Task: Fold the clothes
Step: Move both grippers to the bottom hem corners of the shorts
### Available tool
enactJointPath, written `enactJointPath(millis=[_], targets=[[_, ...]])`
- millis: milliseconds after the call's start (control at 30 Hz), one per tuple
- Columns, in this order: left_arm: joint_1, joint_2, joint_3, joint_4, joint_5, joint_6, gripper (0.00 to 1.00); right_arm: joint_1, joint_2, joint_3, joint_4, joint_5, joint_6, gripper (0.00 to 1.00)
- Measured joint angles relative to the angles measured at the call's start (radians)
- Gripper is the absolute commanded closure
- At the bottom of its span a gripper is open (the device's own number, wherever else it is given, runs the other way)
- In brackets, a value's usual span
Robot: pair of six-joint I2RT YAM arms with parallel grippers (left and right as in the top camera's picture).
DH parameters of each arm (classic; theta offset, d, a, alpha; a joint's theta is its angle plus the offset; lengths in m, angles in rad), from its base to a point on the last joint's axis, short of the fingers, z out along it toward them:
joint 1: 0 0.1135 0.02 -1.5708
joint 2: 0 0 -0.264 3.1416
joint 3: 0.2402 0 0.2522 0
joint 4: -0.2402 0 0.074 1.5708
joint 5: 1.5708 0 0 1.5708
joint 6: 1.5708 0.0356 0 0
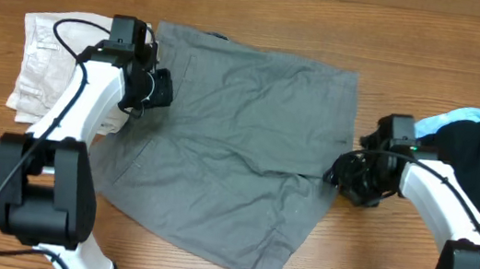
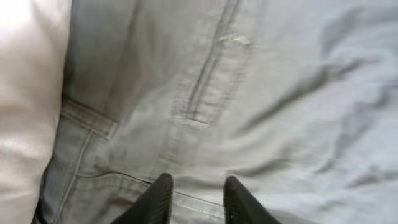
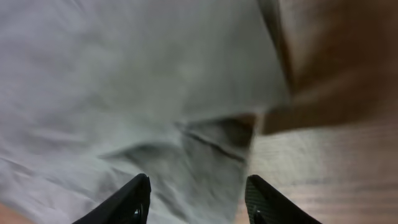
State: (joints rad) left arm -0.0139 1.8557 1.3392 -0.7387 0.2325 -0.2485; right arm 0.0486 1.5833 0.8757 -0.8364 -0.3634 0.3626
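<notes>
Grey shorts [image 1: 239,144] are lying spread flat across the table [image 1: 265,17]. The left gripper [image 2: 198,199] is hovering over their waistband, jaws parted and released. The right gripper [image 3: 199,199] is standing open over the opposite edge, grasping nothing. Cream shorts [image 1: 45,62] are lying beyond the left arm.

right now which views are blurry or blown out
Overhead: sharp, evenly lit across the grey shorts. Left wrist: cream garment at the left edge is blown out. Right wrist: smeared by blur, shorts and table both fuzzy.

Bright, even light; right wrist view blurs the shorts [image 3: 124,93].
</notes>
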Motion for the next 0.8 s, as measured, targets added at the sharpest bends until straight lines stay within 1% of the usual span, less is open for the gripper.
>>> enactJointPath(millis=[67, 100, 133, 167, 333, 367, 400, 433, 467, 667, 800], targets=[[0.000, -0.020, 0.000, 0.000, 0.007, 0.010, 0.62, 0.006, 0.000, -0.013, -0.008, 0.013, 0.003, 0.57], [0.000, -0.031, 0.000, -0.002, 0.010, 0.013, 0.61, 0.006, 0.000, -0.019, -0.007, 0.021, 0.005, 0.64], [0.000, -0.039, 0.000, -0.004, 0.011, 0.015, 0.60, 0.006, 0.000, -0.029, 0.005, 0.027, 0.011, 0.69], [0.000, -0.049, 0.000, -0.008, 0.012, 0.016, 0.60, 0.006, 0.000, -0.042, 0.021, 0.033, 0.018, 0.70], [0.000, -0.087, 0.000, -0.036, 0.018, 0.019, 0.60, 0.006, 0.000, -0.134, 0.168, 0.030, 0.028, 0.70], [0.000, -0.089, 0.000, -0.042, 0.018, 0.019, 0.61, 0.005, -0.005, -0.146, 0.198, 0.022, 0.029, 0.76], [0.000, -0.090, 0.000, -0.050, 0.018, 0.019, 0.61, 0.005, -0.008, -0.157, 0.229, 0.010, 0.030, 0.86], [0.000, -0.090, 0.000, -0.057, 0.018, 0.019, 0.61, 0.006, -0.008, -0.166, 0.251, 0.003, 0.032, 0.92], [0.000, -0.090, 0.000, -0.066, 0.018, 0.019, 0.61, 0.005, -0.008, -0.174, 0.266, 0.000, 0.036, 0.96], [0.000, -0.090, 0.000, -0.088, 0.018, 0.020, 0.61, -0.022, -0.004, -0.183, 0.336, 0.005, 0.033, 0.96], [0.000, -0.090, 0.000, -0.096, 0.032, 0.029, 0.59, -0.112, 0.004, -0.166, 0.415, 0.026, 0.033, 0.96]])
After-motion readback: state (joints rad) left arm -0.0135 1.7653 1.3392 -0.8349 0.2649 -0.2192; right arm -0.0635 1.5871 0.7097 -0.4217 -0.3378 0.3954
